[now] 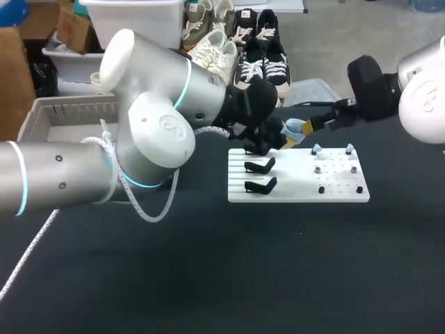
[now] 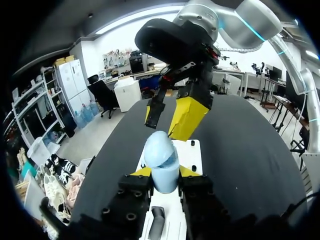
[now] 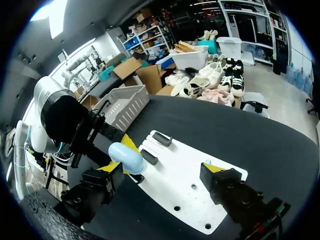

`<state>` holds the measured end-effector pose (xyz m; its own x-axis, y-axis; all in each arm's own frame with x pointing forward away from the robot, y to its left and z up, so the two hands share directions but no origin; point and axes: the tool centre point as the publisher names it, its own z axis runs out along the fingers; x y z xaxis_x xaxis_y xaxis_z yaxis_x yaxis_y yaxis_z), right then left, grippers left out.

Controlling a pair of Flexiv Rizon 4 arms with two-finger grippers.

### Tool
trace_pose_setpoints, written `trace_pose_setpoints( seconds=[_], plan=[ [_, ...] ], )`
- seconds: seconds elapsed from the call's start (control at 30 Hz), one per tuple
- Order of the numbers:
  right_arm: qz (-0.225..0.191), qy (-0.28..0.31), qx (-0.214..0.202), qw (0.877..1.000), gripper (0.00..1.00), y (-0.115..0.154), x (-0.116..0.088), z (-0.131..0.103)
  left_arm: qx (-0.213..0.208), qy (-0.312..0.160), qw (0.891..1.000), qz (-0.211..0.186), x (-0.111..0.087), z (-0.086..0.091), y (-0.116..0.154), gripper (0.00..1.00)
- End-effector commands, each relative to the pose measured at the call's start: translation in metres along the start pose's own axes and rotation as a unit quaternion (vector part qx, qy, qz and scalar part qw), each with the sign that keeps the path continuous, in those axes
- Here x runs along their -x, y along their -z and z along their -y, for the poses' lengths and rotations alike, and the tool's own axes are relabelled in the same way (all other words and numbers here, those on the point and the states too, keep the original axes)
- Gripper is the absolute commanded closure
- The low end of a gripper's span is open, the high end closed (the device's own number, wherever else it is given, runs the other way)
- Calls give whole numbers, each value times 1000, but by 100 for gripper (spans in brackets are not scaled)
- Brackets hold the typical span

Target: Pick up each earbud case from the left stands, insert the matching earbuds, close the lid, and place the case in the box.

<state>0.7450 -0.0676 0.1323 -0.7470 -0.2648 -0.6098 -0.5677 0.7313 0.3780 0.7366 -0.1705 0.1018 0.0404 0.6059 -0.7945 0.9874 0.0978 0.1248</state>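
- My left gripper (image 2: 164, 172) pinches the blue case (image 2: 160, 150) upright above the far edge of the white board (image 1: 299, 184). I should grip it firmly and steadily.
- My right gripper (image 3: 164, 170) hangs spread just beside the case. Fetching and inserting the earbuds looks like the next move, and it should be done gently, without twisting the case loose.

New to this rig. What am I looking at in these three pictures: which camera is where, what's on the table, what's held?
Two robot arms work at a black table. The head view looks down from above and behind; the other two views come from a camera on each wrist. The left gripper is shut on a pale blue case. The right gripper is open, close beside it. On the table lies a white board with black stands and small earbuds; a grey box sits back left.
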Motion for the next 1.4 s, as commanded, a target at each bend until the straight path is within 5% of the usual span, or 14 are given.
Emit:
trace_pose_setpoints(
  seconds=[0.03,0.17,0.3,0.7,1.4],
  plan=[
    [2,1,-4,1000,0,10,2,3,-3,0,1000,5,-4,5,3,100],
    [23,5,-25,999,0,23,2,4,-16,19,1000,13,-12,7,2,100],
    [38,7,-41,998,0,34,-1,4,-38,46,996,66,-19,3,7,100],
    [50,-2,-56,997,0,46,-18,4,-43,23,984,173,-23,-3,4,100],
    [47,-8,-64,997,0,59,-27,9,-50,34,980,190,-17,-10,-14,100]
  ],
)
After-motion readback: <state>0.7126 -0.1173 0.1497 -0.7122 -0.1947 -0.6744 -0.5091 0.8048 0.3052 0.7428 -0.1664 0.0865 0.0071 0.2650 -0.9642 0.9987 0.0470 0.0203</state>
